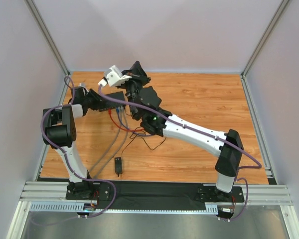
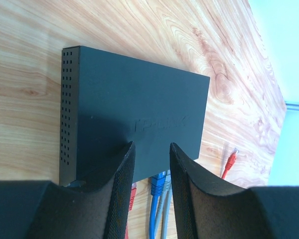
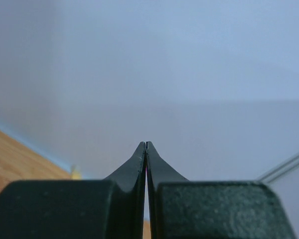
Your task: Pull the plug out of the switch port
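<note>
The switch (image 2: 139, 99) is a flat black box lying on the wooden table; in the top view (image 1: 113, 99) it sits at the back left. A red plug (image 2: 132, 191), a blue plug (image 2: 161, 181) and a grey plug beside the blue one sit in its near edge. A second red plug (image 2: 230, 160) lies loose on the table to the right. My left gripper (image 2: 150, 147) is open, its fingertips over the switch's top near the port edge, with nothing between them. My right gripper (image 3: 146, 144) is shut and empty, raised above the switch (image 1: 137, 67) and pointing at the back wall.
Red, blue and grey cables (image 1: 117, 119) run from the switch toward the near edge. A small black adapter block (image 1: 118, 166) on a thin black wire lies near the front. The right forearm (image 1: 189, 130) crosses the table's middle. Walls enclose the table on three sides.
</note>
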Motion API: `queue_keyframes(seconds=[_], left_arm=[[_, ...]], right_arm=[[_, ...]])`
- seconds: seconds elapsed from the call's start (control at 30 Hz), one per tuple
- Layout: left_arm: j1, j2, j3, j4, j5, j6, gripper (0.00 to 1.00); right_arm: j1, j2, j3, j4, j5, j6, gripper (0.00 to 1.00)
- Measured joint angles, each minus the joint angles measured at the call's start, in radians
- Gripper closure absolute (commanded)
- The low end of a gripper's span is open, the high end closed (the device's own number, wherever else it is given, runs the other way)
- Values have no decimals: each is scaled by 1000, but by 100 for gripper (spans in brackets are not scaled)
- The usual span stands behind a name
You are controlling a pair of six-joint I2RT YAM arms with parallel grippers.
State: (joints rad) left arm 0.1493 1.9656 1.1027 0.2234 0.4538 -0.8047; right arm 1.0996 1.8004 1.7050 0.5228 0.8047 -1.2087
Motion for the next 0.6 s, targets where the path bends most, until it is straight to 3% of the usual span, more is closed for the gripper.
queue_keyframes(seconds=[0.13,0.27,0.37,0.4,0.47,0.5,0.6], left_arm=[[5,-7,-23,30,16,-2,57],[10,-24,-66,75,37,-1,57],[10,-28,-85,105,53,-1,57],[10,-28,-87,108,58,-1,57],[10,-28,-89,111,66,-1,57],[10,-28,-90,113,71,-1,56],[10,-28,-102,135,90,-1,52]], right_arm=[[-87,6,49,-126,111,169,100],[-282,-58,30,-443,148,543,100],[-510,-164,-71,-679,17,905,100],[-591,-201,-109,-738,-43,1009,97],[-720,-253,-164,-811,-150,1162,79],[-764,-264,-172,-851,-213,1231,74],[-770,-224,-143,-913,-426,1357,59]])
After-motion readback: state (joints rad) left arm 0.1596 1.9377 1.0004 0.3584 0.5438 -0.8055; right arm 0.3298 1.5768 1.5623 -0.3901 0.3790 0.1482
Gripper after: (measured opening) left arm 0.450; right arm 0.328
